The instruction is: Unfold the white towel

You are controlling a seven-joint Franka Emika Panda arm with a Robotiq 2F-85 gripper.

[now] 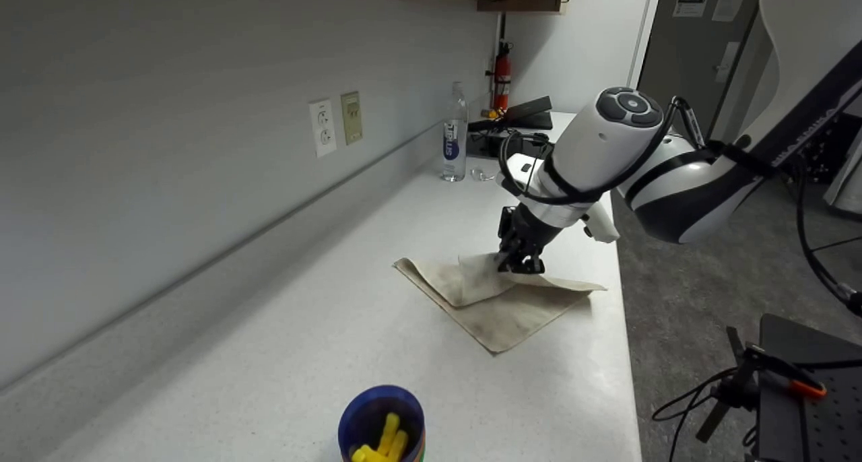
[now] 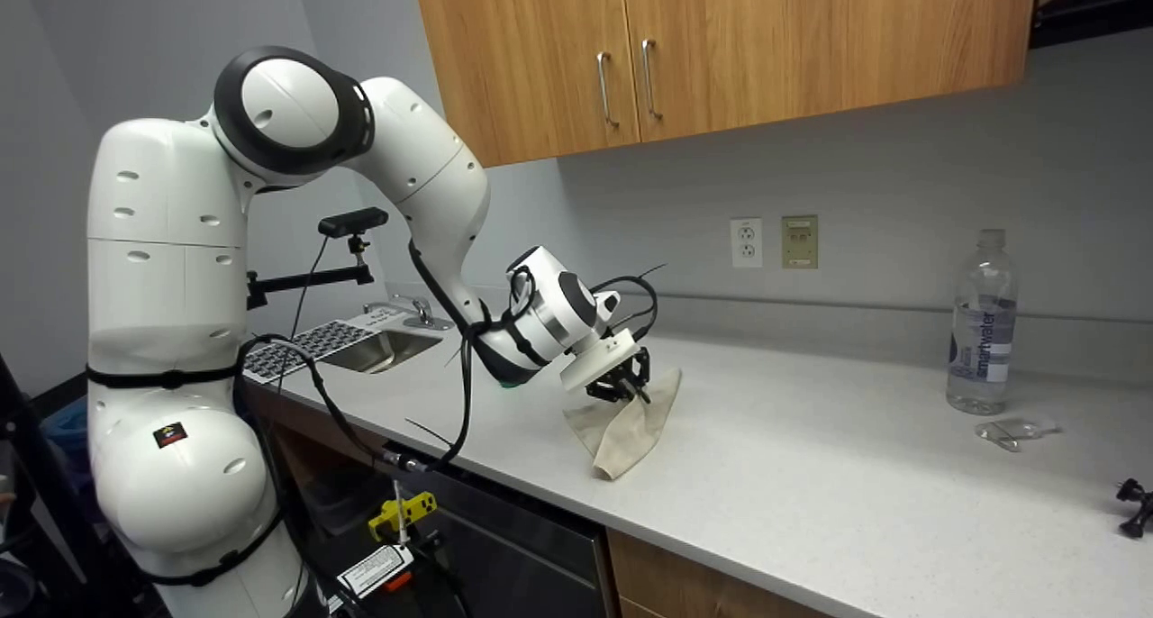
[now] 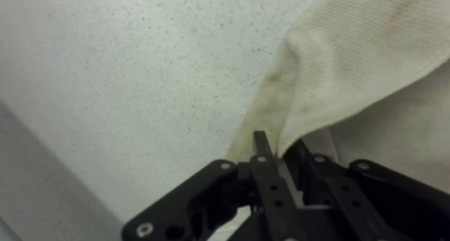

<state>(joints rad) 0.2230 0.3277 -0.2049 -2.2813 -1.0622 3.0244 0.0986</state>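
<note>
The white towel (image 1: pixel 502 320) lies partly folded on the counter, off-white with faint smudges. A flap is turned over its lower layer, and one far corner spreads flat. In an exterior view the towel (image 2: pixel 630 438) rises to a peak at the gripper (image 2: pixel 638 395). Seen from the wrist, the two black fingers (image 3: pixel 262 144) stand close together on either side of a towel fold (image 3: pixel 323 79), which narrows to a pinch between them. The gripper (image 3: pixel 280 149) is still closing on that fold. Part of the right fingertip is hidden behind the cloth.
A blue cup (image 1: pixel 384 396) with yellow pieces inside stands on the counter (image 1: pixel 269 368). A water bottle (image 2: pixel 982 339) stands near the wall, a small clear item (image 2: pixel 1013 431) beside it. The towel's one corner lies close to the counter's edge (image 1: pixel 623 327). Wooden cabinets (image 2: pixel 721 50) hang above.
</note>
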